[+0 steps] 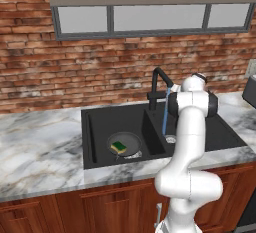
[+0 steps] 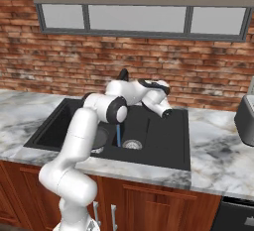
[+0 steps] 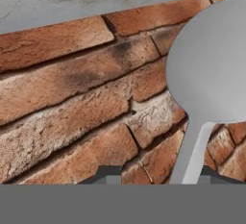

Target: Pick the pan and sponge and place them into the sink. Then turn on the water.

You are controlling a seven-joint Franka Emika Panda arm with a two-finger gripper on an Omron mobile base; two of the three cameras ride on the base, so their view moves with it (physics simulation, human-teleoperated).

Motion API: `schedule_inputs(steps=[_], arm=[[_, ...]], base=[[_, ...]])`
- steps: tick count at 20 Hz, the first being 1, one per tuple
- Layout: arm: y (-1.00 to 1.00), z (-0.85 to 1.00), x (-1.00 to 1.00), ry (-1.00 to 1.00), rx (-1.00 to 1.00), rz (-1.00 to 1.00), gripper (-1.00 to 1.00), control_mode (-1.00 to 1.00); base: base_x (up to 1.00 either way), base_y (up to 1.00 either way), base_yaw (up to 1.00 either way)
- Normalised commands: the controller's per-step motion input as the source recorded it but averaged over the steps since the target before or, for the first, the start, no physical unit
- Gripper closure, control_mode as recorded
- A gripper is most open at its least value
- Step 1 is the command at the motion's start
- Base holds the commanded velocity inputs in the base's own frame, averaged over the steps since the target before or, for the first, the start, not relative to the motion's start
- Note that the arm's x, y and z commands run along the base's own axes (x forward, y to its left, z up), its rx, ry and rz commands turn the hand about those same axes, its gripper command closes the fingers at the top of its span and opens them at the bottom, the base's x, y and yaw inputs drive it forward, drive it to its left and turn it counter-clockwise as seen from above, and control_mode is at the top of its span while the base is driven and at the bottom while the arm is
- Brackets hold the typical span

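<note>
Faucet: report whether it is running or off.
Running. A thin light-blue stream falls from the black faucet's spout into the sink's right basin, near its drain.

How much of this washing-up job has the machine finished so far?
Nearly all, it seems. The pan lies in the left basin of the sink, with the sponge resting in it. A thin blue stream of water falls from the faucet into the right basin, so the tap is on. The arm reaches over the sink toward the brick wall. Nothing obvious is left to do.
</note>
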Motion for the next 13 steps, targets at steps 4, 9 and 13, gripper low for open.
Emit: schedule_inputs(steps=[4,9,13], arm=[[-0.59,-0.11,-0.21,0.00,0.08,0.00,1.00,-1.00],[-0.26,-0.01,-0.24,0.00,0.06,-0.01,1.00,-1.00],[0.00,0.00,0.00,0.00,0.00,0.00,1.00,-1.00]], base=[[0.00,0.00,0.00],[0.00,0.00,0.00],[0.00,0.00,0.00]])
